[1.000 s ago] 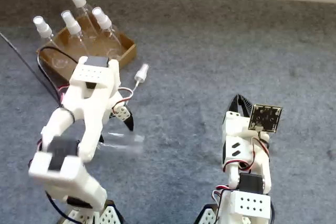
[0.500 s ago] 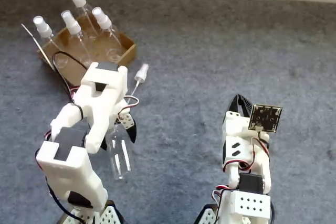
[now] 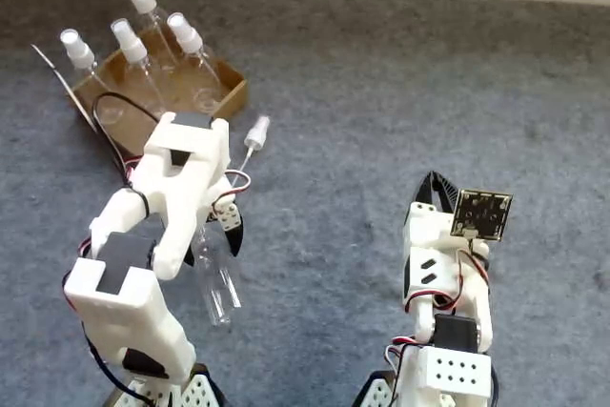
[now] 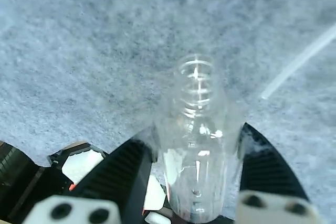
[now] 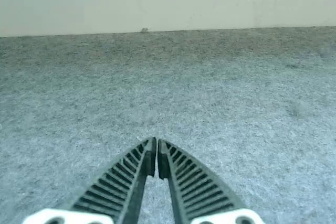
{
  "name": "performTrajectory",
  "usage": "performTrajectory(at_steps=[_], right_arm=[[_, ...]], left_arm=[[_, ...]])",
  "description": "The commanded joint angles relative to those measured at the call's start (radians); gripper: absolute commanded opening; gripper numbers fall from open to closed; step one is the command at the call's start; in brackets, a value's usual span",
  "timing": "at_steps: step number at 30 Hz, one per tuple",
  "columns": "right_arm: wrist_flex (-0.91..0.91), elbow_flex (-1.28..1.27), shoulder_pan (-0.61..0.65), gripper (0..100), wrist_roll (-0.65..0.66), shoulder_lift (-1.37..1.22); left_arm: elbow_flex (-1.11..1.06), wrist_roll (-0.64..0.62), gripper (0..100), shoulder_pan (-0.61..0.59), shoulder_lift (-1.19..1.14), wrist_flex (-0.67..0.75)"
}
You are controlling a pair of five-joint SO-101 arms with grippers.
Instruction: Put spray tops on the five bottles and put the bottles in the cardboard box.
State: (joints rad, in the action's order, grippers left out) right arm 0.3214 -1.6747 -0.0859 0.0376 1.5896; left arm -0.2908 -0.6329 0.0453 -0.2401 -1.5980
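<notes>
Uncapped clear bottle: left of centre toward the near edge of the counter. Its long axis runs far-to-near with the open neck toward the far side, and its shoulder is between the jaws of the left end effector.
Left arm: reared up, wrist folded back toward its own base.
Loose spray top: just beyond that arm.
Cardboard box: far-left corner, with four capped bottles inside.
Right end effector: jaws together on nothing, arm folded near the right of the near edge.

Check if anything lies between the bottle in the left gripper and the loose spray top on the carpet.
Nothing visible does. The left gripper is closing on the bottle, and bare carpet separates it from the spray top. The cardboard box sits beyond, off to one side.
</notes>
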Motion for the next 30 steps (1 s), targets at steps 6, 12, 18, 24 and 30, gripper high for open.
performTrajectory(at_steps=[6, 12, 18, 24, 30], right_arm=[[0.002, -0.177, 0.013, 0.8, 0.006, 0.004], [0.002, -0.177, 0.013, 0.8, 0.006, 0.004], [0.002, -0.177, 0.013, 0.8, 0.006, 0.004], [0.002, -0.177, 0.013, 0.8, 0.006, 0.004], [0.002, -0.177, 0.013, 0.8, 0.006, 0.004]], left_arm=[[0.016, 0.012, 12, -0.005, 0.056, 0.086], [0.013, 0.012, 12, -0.005, 0.058, 0.092], [0.015, 0.158, 12, 0.002, 0.062, 0.1], [0.016, 0.399, 12, 0.022, 0.062, 0.1], [0.09, 0.534, 12, 0.019, 0.054, 0.115]])
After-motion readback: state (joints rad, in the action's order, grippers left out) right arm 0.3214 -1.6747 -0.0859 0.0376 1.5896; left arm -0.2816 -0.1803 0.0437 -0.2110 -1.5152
